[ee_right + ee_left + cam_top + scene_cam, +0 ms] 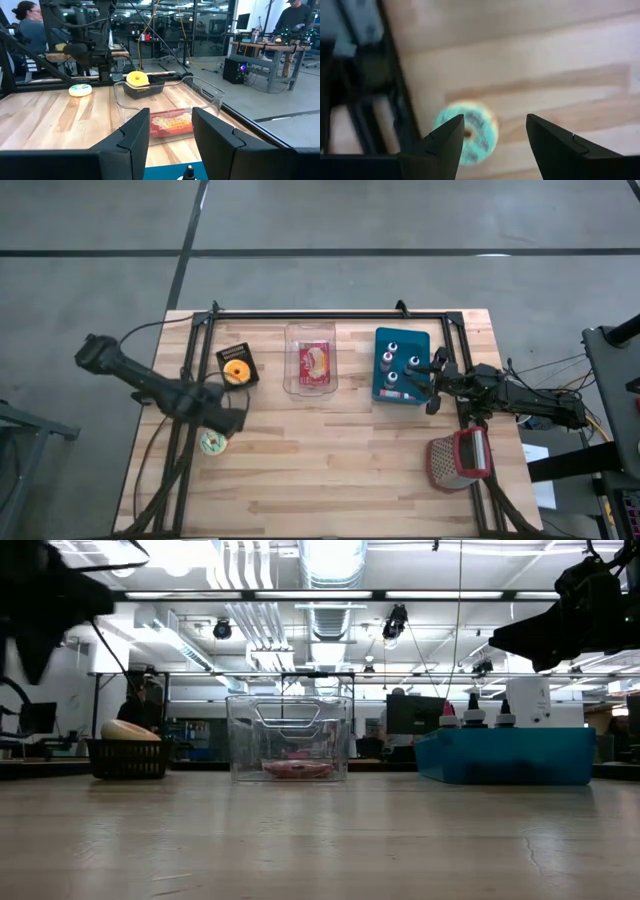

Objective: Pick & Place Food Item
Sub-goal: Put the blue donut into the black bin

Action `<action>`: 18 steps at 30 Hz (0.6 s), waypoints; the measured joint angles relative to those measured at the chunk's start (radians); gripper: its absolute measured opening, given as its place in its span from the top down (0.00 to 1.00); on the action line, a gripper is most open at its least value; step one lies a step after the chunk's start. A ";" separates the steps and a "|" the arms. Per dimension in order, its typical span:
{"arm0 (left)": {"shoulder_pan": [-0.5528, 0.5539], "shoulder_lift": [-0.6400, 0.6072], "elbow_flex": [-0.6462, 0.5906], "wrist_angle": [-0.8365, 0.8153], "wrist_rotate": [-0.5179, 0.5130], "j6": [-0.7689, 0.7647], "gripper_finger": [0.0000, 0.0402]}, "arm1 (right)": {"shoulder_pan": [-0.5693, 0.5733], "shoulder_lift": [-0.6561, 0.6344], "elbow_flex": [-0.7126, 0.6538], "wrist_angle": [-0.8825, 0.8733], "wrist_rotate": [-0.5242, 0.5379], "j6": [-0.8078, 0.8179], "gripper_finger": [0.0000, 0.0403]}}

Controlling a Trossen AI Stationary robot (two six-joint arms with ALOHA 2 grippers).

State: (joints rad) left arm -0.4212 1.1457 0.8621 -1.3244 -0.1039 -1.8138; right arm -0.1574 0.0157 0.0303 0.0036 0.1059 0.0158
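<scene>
A green-frosted donut [213, 443] lies flat on the wooden table near its left edge; it also shows in the left wrist view [467, 132]. My left gripper [232, 420] hovers above it, open and empty [492, 130], with the donut under one finger. A yellow donut [237, 369] sits in a black basket [226, 354]. A red food pack [315, 362] lies in a clear container [291, 330]. My right gripper [432, 385] is open and empty [170, 130] over a blue tray's right edge.
A blue tray [424, 340] holding several bottles stands at the back right. A red and grey grater [460, 460] lies at the front right. Black frame rails [190, 350] run along the table's left, far and right sides. People sit at desks beyond the table [27, 20].
</scene>
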 joint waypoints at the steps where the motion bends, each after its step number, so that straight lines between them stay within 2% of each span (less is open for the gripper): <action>1: -0.031 0.002 -0.002 -0.005 0.019 -0.048 0.46 | 0.000 0.000 0.000 0.000 0.000 0.001 0.65; 5: -0.152 0.029 -0.009 -0.004 0.067 -0.235 0.46 | 0.000 0.000 0.000 0.000 0.000 0.000 0.65; 9: -0.246 0.069 -0.010 0.042 0.075 -0.349 0.46 | 0.000 0.000 0.000 0.000 0.000 0.000 0.65; 18: -0.280 0.188 -0.016 0.098 0.067 -0.380 0.46 | 0.000 0.000 0.000 0.000 0.000 0.002 0.65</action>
State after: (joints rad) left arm -0.7010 1.3334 0.8457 -1.2263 -0.0365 -2.1940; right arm -0.1574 0.0158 0.0303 0.0040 0.1059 0.0181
